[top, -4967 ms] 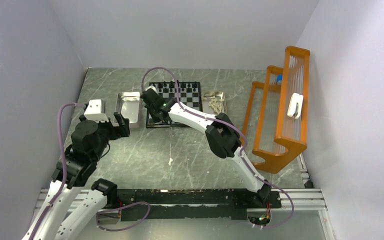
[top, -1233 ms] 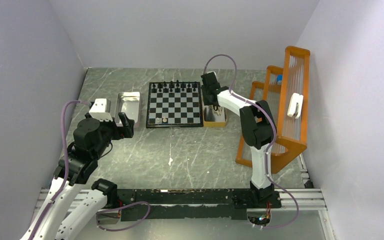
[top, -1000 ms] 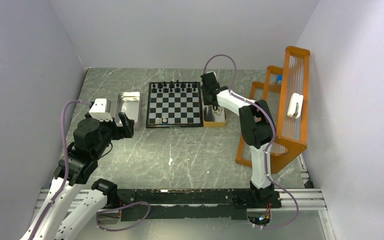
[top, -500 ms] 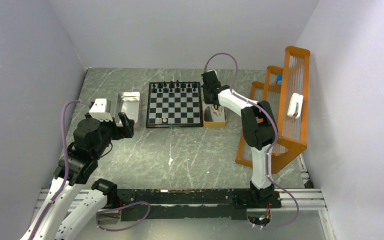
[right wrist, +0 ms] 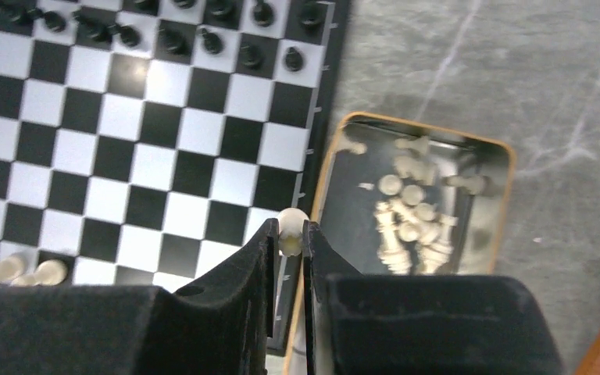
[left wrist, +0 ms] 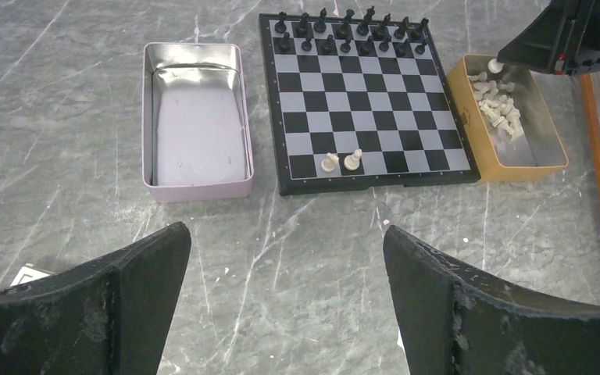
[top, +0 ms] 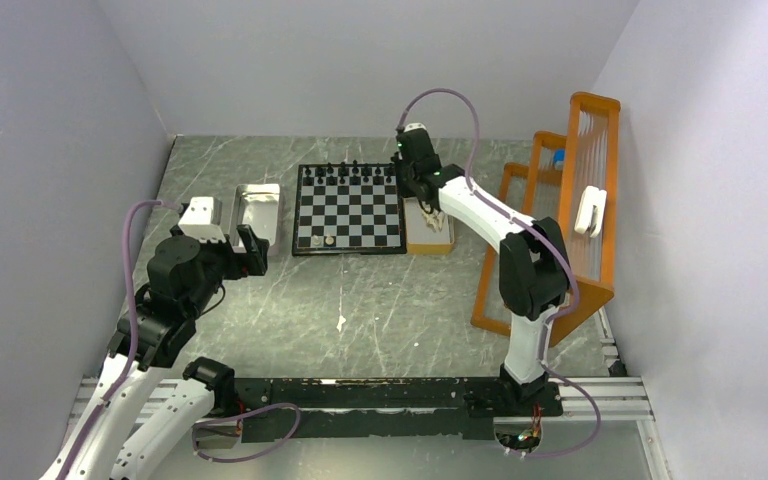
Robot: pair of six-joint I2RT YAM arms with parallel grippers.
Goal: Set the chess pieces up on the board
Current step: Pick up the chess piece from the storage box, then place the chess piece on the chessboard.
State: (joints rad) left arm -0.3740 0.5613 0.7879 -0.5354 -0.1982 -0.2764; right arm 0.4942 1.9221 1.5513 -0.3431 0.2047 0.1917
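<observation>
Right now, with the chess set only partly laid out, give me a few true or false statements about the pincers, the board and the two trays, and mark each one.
1. The right pincer is shut on a cream chess piece. True.
2. The left pincer holds a black piece. False: it is open and holds nothing.
3. Two cream pieces stand on the board, in its row nearest the arms. True.
4. The silvery tray is full of chessmen. False: no pieces are in it; the black pieces stand on the board's two far rows.
5. The tan tray lies left of the board. False: it lies on the board's right, with loose cream pieces inside.
</observation>
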